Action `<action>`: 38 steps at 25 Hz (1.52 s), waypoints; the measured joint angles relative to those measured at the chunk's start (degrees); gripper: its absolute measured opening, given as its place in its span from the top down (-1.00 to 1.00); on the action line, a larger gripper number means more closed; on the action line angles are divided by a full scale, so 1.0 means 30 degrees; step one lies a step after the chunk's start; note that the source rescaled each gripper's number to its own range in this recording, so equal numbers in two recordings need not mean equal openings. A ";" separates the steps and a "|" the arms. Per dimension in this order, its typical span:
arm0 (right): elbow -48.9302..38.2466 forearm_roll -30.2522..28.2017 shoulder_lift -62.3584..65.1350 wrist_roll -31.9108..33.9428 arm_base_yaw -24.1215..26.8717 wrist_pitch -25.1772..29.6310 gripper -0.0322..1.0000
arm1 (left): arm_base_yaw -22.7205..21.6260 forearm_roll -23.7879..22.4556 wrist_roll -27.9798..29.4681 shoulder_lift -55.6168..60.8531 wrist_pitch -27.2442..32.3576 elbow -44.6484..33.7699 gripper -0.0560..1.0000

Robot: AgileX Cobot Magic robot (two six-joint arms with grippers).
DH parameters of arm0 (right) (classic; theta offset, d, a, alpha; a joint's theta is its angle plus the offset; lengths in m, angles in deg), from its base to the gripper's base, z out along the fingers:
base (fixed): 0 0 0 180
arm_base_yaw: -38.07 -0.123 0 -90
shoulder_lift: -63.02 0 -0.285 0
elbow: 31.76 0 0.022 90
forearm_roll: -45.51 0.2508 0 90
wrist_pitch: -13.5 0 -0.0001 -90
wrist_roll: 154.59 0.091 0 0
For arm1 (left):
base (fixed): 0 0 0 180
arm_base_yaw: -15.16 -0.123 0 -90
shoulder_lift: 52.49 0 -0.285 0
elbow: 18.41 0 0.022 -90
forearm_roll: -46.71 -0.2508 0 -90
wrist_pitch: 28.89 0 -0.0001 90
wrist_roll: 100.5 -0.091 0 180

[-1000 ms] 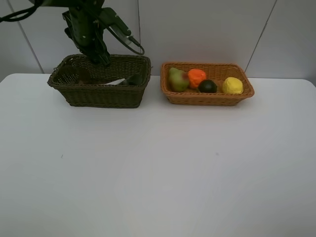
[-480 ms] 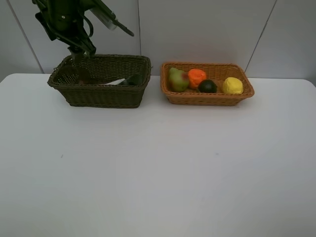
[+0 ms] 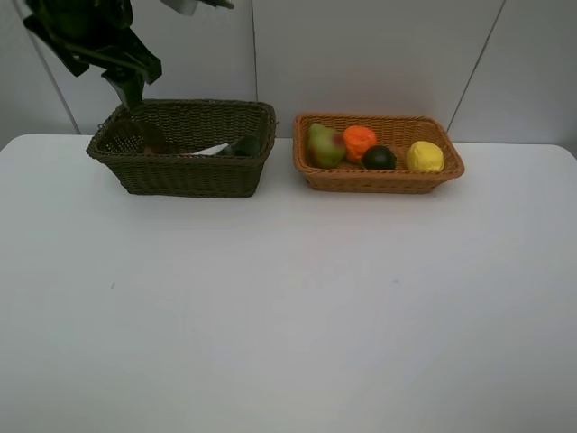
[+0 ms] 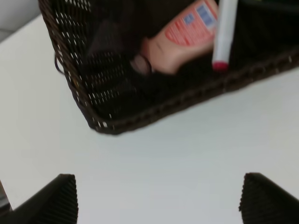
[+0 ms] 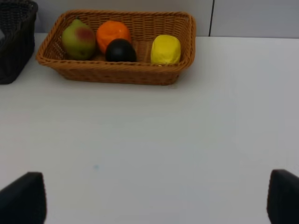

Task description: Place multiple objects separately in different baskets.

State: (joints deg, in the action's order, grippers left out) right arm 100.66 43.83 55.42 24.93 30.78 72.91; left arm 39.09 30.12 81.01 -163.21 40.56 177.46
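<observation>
the sorting looks all but finished. the tan basket (image 3: 379, 177) holds the four fruits in a row: pear (image 3: 324, 145), orange (image 3: 360, 142), dark fruit (image 3: 379, 158) and lemon (image 3: 425, 156). the dark basket (image 3: 180, 171) holds the other goods. the left wrist view shows the pink bottle (image 4: 184, 36) lying on its side in it with the white marker (image 4: 225, 30) beside it, the marker's red tip toward the near wall. in the high view a dark green bottle (image 3: 242, 146) shows above the rim at the basket's right end; the mauve cup cannot be made out for certain among the shadows at the left end.

the left pincer (image 4: 159, 198) hangs above and in front of the dark basket's left corner, jaws wide apart and empty. the right pincer (image 5: 156, 198) is off the high view; its own camera shows its jaws spread wide over bare worktop (image 3: 288, 307), holding nothing.

nothing lies loose on the worktop, so the step in hand reads as pulling away after the last drop. the next move would call only for taking the left arm clear without catching the basket rim.

the pink bottle carries a label with blue patches and lines of print, too blurred to read. no other writing can be seen.
</observation>
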 joint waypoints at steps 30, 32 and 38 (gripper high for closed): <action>0.0000 0.0018 0.0000 0.0000 0.0000 0.0000 -1.00 | 0.0000 0.2719 0.2422 1.7958 -0.0542 -1.8698 -0.86; 0.0000 0.0018 0.0000 0.0000 0.0000 0.0000 -1.00 | 0.0000 0.2779 0.2422 1.9480 -0.0924 -1.9589 -0.86; 0.0000 0.0018 0.0000 0.0000 0.0000 0.0000 -1.00 | 0.0000 0.3063 0.2429 2.2680 -0.3130 -2.2298 -0.86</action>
State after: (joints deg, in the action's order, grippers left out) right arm 100.66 43.88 55.42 24.93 30.78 72.91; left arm 39.09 39.31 88.29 -95.17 31.17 110.57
